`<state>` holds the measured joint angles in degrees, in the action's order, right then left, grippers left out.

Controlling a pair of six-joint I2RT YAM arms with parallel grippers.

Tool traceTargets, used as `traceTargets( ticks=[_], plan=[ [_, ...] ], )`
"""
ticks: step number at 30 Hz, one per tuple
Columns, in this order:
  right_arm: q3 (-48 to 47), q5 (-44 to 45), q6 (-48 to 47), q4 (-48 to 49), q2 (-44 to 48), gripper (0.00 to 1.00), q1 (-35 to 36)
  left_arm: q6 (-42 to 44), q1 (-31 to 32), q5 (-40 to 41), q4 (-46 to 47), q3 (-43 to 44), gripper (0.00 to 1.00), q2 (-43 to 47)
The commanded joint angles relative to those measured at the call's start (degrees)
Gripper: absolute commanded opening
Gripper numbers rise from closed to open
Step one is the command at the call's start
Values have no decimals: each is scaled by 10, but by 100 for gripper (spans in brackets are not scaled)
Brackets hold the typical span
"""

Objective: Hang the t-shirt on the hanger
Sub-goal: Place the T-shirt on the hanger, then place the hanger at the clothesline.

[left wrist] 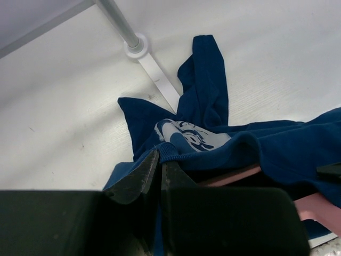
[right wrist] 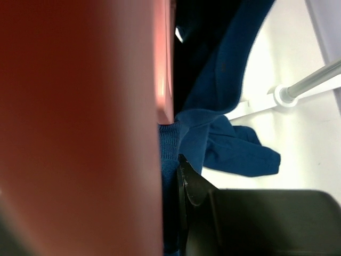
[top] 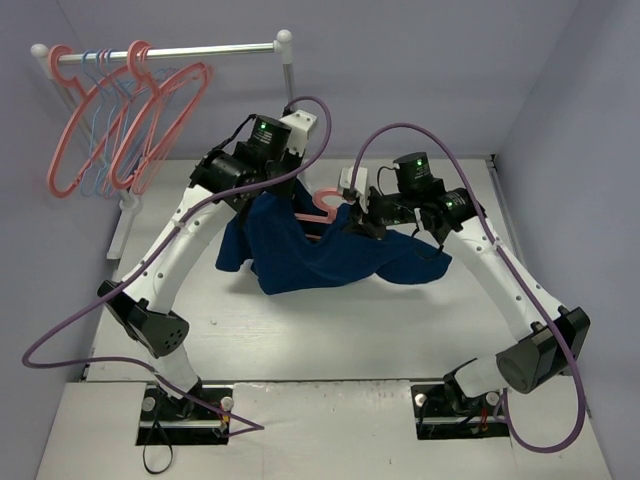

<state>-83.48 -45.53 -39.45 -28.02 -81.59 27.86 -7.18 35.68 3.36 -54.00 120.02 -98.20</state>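
Note:
The navy t-shirt (top: 310, 250) hangs bunched between my two grippers above the table. The salmon-pink hanger's hook (top: 326, 206) sticks out above the cloth, and its body is partly hidden inside the shirt. My left gripper (top: 272, 192) is shut on the ribbed collar (left wrist: 165, 152). The left wrist view shows the white print (left wrist: 192, 136) and a pink hanger bar (left wrist: 234, 176) under the cloth. My right gripper (top: 366, 218) is shut on the collar rib (right wrist: 169, 141), tight against the hanger (right wrist: 80, 128), which fills the left of that view. Only one right finger (right wrist: 191, 184) shows.
A white clothes rack (top: 170, 52) stands at the back left with several pink and light-blue hangers (top: 120, 125). Its post and base (left wrist: 136, 45) stand just behind the shirt, also in the right wrist view (right wrist: 282, 95). Purple cables loop over both arms.

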Motion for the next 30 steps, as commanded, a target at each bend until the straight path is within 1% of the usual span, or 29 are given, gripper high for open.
traceTargets(
  ticks=[1,2,3,5,8,10,14,16,21,22,25,30],
  plan=[
    [0,-51,-1,34,-4,0,7,38,1,-5,36,36,1,14],
    [-1,-57,-1,34,-6,0,4,56,0,-8,37,33,6,16],
    [-2,-63,-2,34,-8,0,2,75,-1,-13,37,30,16,20],
    [-2,-67,-6,35,-14,0,-2,108,-6,-27,37,24,41,31],
    [0,-75,-11,34,-22,0,-14,150,-38,-89,36,1,55,57],
    [0,-79,-15,34,-28,0,-20,166,-65,-133,36,-17,61,80],
    [1,-83,-21,34,-35,0,-28,192,-132,-240,35,-57,63,124],
    [0,-85,-22,34,-39,0,-29,228,-144,-272,31,-97,63,156],
    [1,-96,-25,34,-43,0,-41,312,-144,-362,26,-202,63,226],
    [0,-100,-27,33,-44,0,-42,322,-144,-374,27,-224,63,233],
    [0,-107,-29,33,-46,0,-42,338,-144,-383,27,-250,63,223],
    [2,-116,-29,33,-47,0,-42,369,-144,-375,27,-240,63,189]
  ],
)
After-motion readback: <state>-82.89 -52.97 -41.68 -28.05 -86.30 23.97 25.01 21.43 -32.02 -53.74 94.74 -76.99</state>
